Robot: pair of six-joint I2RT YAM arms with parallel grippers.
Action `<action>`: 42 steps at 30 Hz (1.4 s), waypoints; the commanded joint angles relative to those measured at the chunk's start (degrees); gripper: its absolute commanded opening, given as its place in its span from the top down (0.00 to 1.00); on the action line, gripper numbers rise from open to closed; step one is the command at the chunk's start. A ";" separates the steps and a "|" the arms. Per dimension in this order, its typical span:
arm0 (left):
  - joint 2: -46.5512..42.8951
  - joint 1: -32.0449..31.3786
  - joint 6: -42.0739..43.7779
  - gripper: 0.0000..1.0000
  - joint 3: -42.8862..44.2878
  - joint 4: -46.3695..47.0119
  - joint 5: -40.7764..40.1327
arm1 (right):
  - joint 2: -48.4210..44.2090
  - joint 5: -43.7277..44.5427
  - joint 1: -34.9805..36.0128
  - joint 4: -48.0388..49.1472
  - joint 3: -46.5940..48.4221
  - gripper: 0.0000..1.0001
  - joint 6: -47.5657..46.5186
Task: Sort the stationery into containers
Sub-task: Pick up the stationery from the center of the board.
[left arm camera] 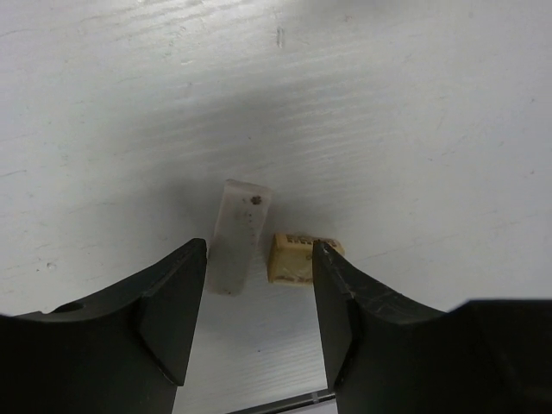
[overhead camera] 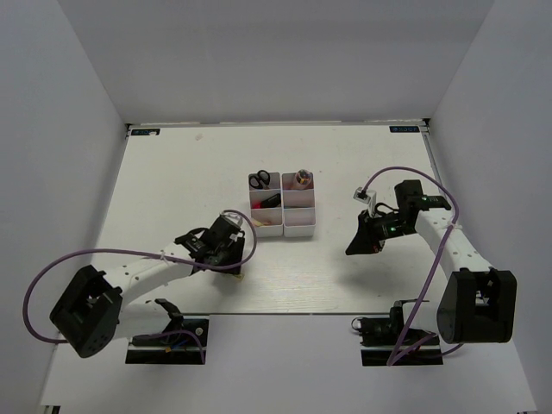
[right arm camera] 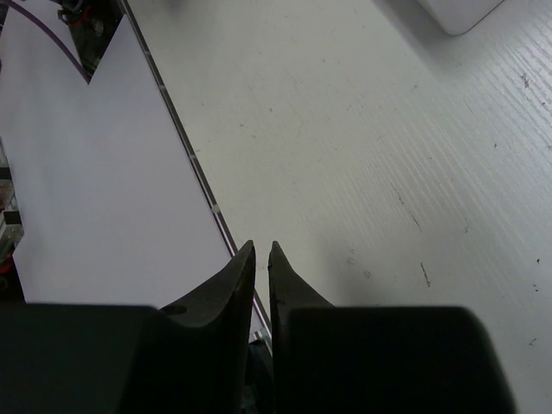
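The white bins [overhead camera: 297, 226] stand mid-table in two columns. Black-handled scissors [overhead camera: 259, 180] lie in the back left bin, a roll of tape is in the back right one, and something magenta [overhead camera: 260, 204] is in the middle left one. My left gripper [overhead camera: 231, 259] hangs low over the table near its front edge. In the left wrist view it [left arm camera: 259, 250] is open, its fingers on either side of a small tan piece [left arm camera: 291, 258] and a whitish flat piece [left arm camera: 240, 235], touching neither. My right gripper [overhead camera: 358, 246] is shut and empty [right arm camera: 261, 248], to the right of the bins.
The table's front edge with its metal strip [right arm camera: 203, 185] runs just below both grippers. A corner of a bin [right arm camera: 457, 10] shows at the top of the right wrist view. White walls enclose the table on three sides.
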 commanded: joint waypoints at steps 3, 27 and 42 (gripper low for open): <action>-1.03 3.47 -0.94 0.37 -1.57 3.25 2.17 | 0.28 -1.70 -0.74 -1.18 1.98 0.85 0.13; -1.92 6.29 -4.03 0.44 -7.11 8.18 2.61 | 1.08 -3.10 -1.70 -1.97 2.25 0.84 -0.49; 2.66 2.96 4.85 0.56 1.68 -7.20 -5.12 | 1.52 -4.16 -1.88 -3.11 2.77 0.83 -0.92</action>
